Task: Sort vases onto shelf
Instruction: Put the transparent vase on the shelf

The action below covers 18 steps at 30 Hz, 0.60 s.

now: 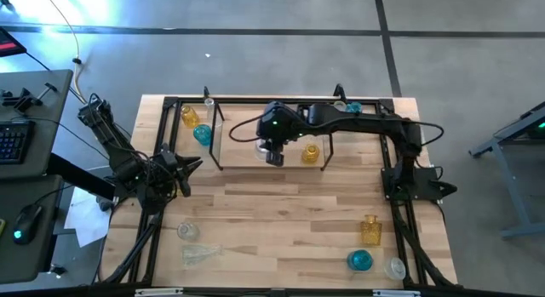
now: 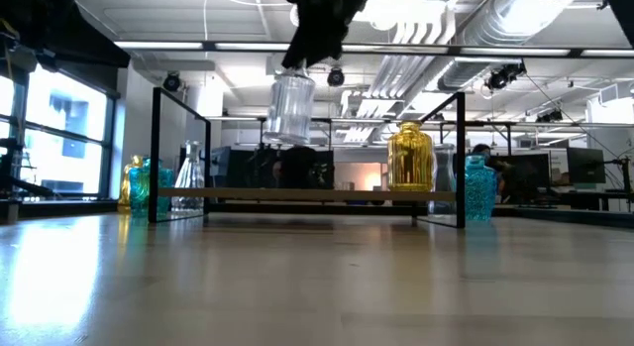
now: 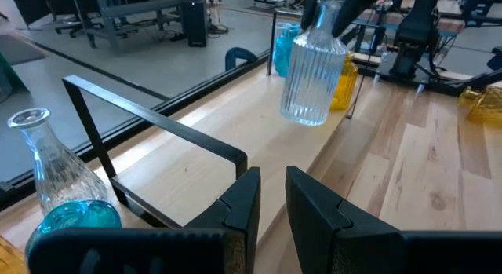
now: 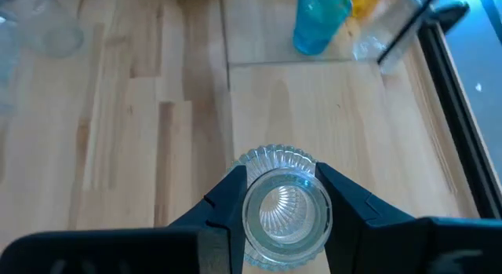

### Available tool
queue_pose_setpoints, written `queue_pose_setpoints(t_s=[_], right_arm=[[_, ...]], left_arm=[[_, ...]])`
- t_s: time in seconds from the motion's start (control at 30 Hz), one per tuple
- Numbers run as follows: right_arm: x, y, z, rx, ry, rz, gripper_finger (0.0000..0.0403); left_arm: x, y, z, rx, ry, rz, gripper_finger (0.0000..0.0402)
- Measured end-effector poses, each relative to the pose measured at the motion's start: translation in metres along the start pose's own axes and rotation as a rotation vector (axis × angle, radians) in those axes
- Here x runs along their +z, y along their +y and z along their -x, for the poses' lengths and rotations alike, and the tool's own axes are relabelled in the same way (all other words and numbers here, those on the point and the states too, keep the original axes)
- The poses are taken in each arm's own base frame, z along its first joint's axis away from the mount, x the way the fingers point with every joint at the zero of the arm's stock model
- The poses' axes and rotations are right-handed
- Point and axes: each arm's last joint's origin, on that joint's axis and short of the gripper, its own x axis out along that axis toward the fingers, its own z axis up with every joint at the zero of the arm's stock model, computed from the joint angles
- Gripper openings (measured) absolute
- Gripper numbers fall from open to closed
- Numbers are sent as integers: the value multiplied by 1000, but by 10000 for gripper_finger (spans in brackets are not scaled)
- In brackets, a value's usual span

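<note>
My right gripper [image 1: 272, 154] hangs over the shelf [image 1: 247, 161], shut on a clear ribbed vase [image 2: 287, 113], which also shows in the left wrist view [image 3: 312, 74]. On the shelf's wooden floor [image 2: 297, 194] an amber vase [image 2: 409, 158] stands on its base. By the shelf's left end stand a yellow vase [image 1: 189, 116], a blue one [image 1: 202, 134] and a clear flask [image 3: 47, 160]. My left gripper [image 3: 271, 199] waits near the table's left edge. It points toward the shelf, with a narrow gap between its fingers and nothing in it. My right gripper pinches the ribbed vase's neck [image 4: 251, 197], just below the mouth, between its two fingers, one on each side. The fingers slant down from above, from the table's right side. The vase hangs below them, slightly tilted, its base [image 2: 284, 140] clear of the shelf floor.
A blue vase [image 1: 353, 105] stands at the far right beside the shelf. Near the right front corner are an amber vase [image 1: 370, 231], a blue one [image 1: 359, 260] and a clear one [image 1: 394, 267]. Two clear vases [image 1: 187, 231] are at the near left, one lying down [image 1: 200, 254].
</note>
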Motion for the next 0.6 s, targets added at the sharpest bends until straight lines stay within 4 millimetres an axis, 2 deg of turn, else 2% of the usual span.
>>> queue_pose_setpoints(t_s=[0.13,0.3,0.5,0.6], right_arm=[[21,-4,-2,18,-21,40,94],[36,-13,-17,72,-5,48,94],[35,-23,-57,106,35,55,94],[30,-27,-67,137,49,38,94]], left_arm=[[1,-2,0,-7,-3,-12,56],[2,-4,0,-16,-7,-23,56],[2,-5,0,-17,-8,-30,56],[2,-5,0,-16,-8,-33,56]])
